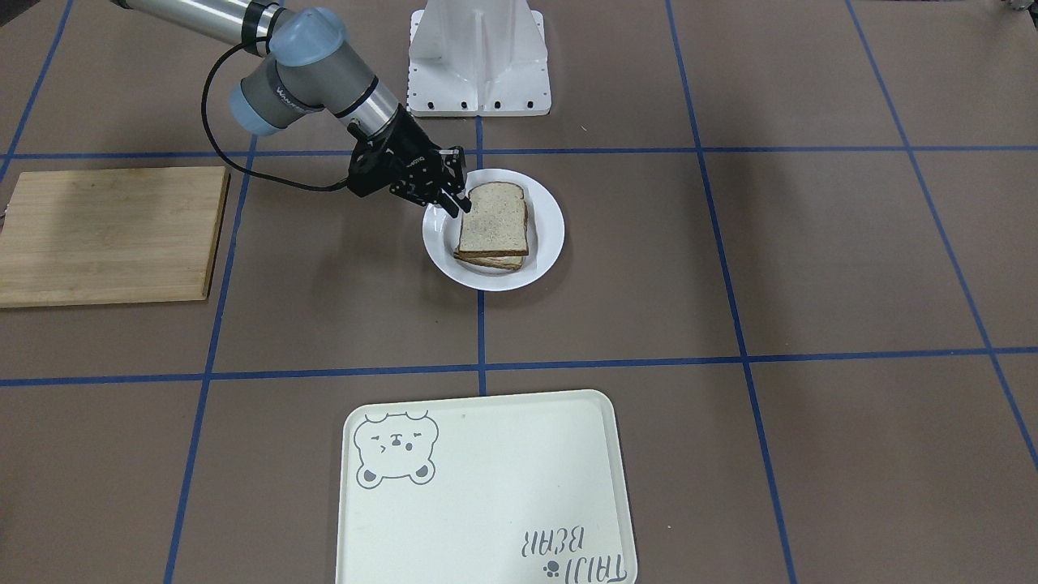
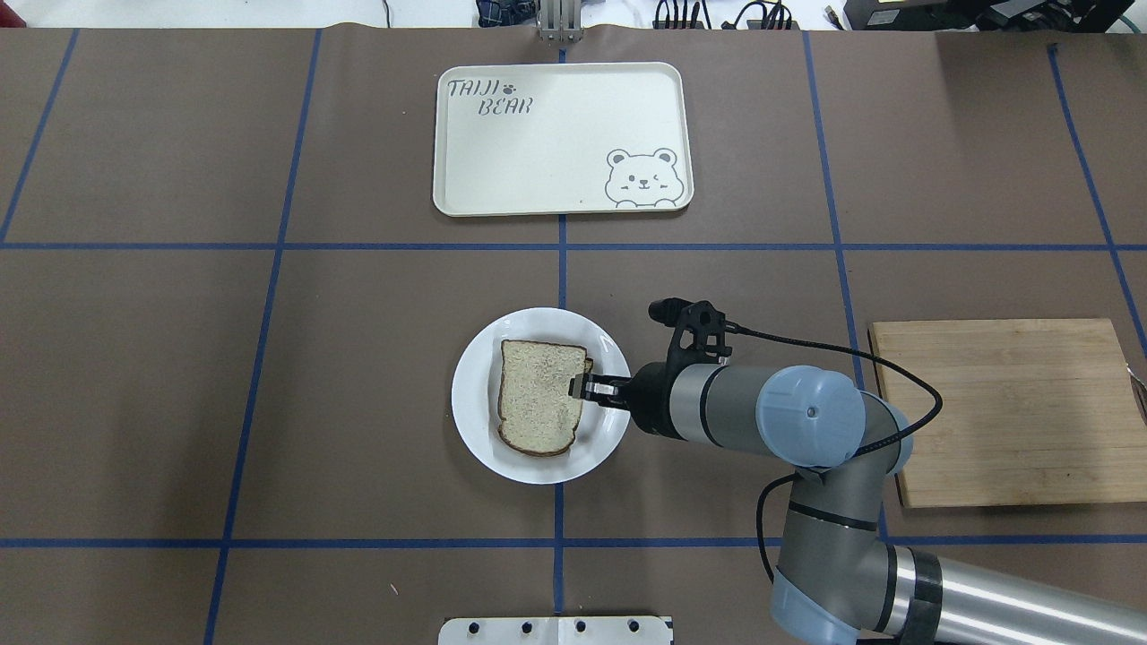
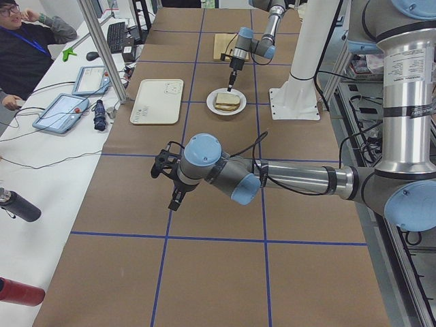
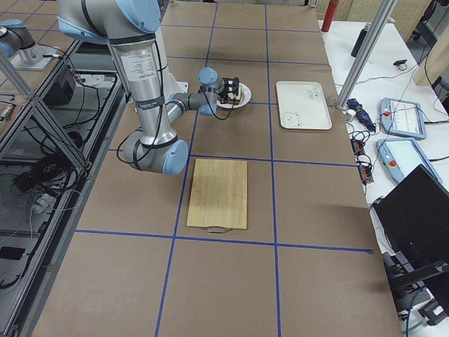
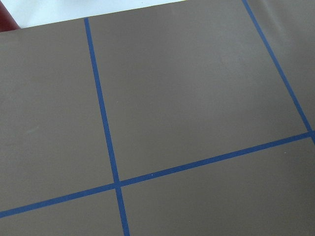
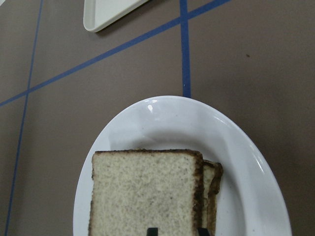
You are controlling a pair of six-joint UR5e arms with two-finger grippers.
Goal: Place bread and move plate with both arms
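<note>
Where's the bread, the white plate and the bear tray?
bread (image 2: pixel 538 394): overhead view, middle of the top slice.
plate (image 2: pixel 472 408): overhead view, bare left rim.
bear tray (image 2: pixel 556 143): overhead view, blank middle.

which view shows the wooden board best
Exterior right: the wooden board lies whole, unobstructed. Front-facing clips a corner, overhead has the right arm overlapping its edge, exterior left shows it tiny, wrist views miss it.

Counts: at least two pale speckled wheat bread slices (image 1: pixel 494 217) with dark crusts, stacked; one round glossy white plate (image 1: pixel 545 243); one cream rectangular tray (image 1: pixel 486 487) with bear drawing; one light wooden cutting board (image 1: pixel 109 235); two grey-silver jointed robot arms: right arm (image 2: pixel 806 421), left arm (image 3: pixel 225 170); one white base stand (image 1: pixel 478 57); one person (image 3: pixel 30 48).
</note>
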